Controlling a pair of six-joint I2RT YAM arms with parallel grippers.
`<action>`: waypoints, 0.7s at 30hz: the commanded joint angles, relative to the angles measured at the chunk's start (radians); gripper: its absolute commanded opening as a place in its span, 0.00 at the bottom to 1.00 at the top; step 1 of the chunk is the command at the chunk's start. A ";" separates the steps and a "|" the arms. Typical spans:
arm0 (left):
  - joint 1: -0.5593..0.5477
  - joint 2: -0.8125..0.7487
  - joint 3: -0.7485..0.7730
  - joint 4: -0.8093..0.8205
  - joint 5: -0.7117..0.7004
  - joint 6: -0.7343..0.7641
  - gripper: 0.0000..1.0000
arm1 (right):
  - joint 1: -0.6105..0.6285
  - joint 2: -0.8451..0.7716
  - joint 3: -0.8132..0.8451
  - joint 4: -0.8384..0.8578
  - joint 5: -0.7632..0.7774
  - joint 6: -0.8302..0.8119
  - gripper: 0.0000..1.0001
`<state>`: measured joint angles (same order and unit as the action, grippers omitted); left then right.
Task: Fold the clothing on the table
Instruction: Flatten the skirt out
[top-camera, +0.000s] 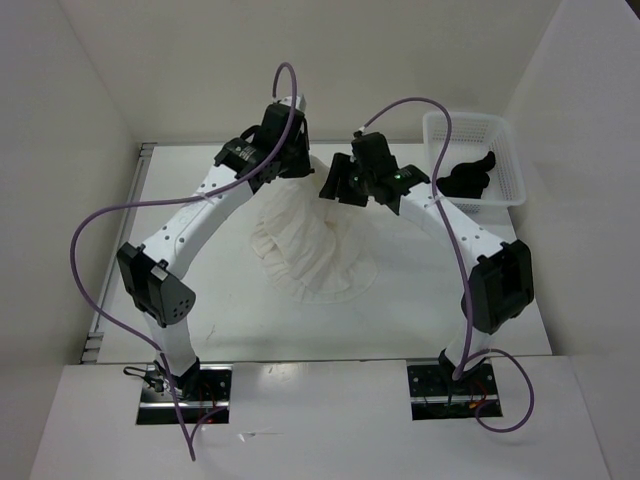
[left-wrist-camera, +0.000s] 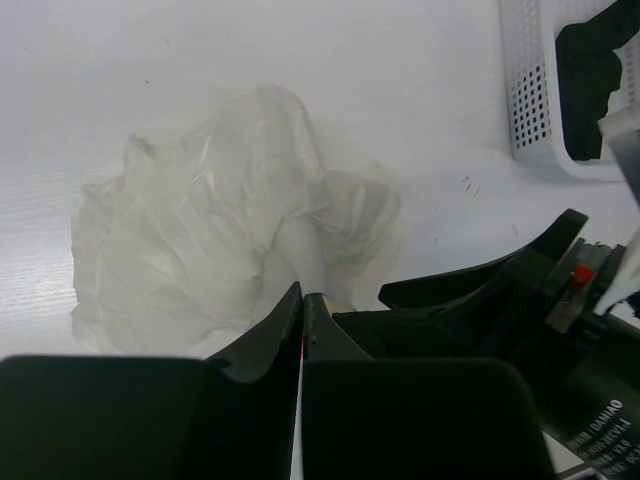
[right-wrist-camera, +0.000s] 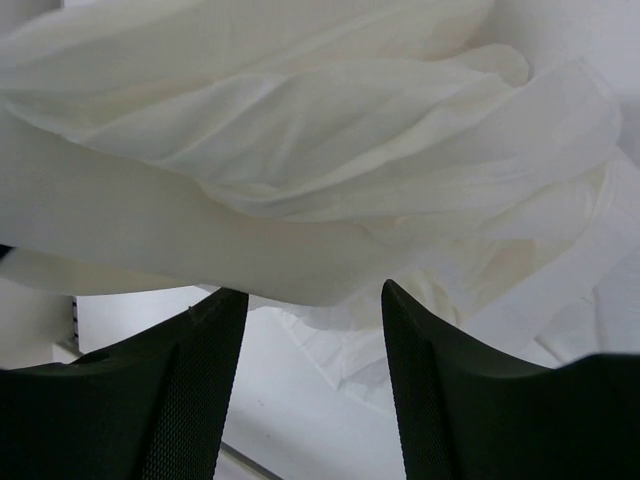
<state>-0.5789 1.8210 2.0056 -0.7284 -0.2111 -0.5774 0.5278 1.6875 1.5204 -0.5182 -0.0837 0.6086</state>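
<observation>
- From my overhead feed, the table is a plain white matte top. It has a thin metal edge along its left side, and white walls box it in on the left, back and right.
- The clothing sits near the middle of the table. Its lower part is heaped in a wrinkled mound on the surface. Its upper part is drawn up into a narrow column toward the left arm's wrist.
- The left gripper is pinched fully together. The raised fabric runs up to its tips, so I read it as gripping the clothing.
- The right gripper stands wide apart with nothing between its jaws. Folds of the white fabric hang just ahead of its tips.
- A white mesh basket stands at the far right corner of the table, well apart from the clothing, with a black cloth lying inside it.
- On the left wrist feed I see a few small dark specks on the bare surface between the garment and the basket.
- Purple cables loop off both arms above the surface.
- Both bases are bolted to dark mounting plates set in a white ledge at the near edge.
</observation>
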 joint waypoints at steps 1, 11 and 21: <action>0.002 -0.043 -0.014 0.046 0.001 0.005 0.00 | -0.003 -0.051 0.061 0.017 0.030 -0.012 0.62; 0.002 -0.095 -0.013 0.055 0.042 0.005 0.00 | -0.012 0.012 0.090 0.017 0.030 -0.021 0.62; 0.022 -0.106 0.099 0.037 0.064 0.007 0.00 | -0.012 0.107 0.046 0.070 0.019 -0.021 0.62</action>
<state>-0.5709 1.7691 2.0296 -0.7353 -0.1699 -0.5793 0.5190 1.7672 1.5646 -0.5091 -0.0681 0.6044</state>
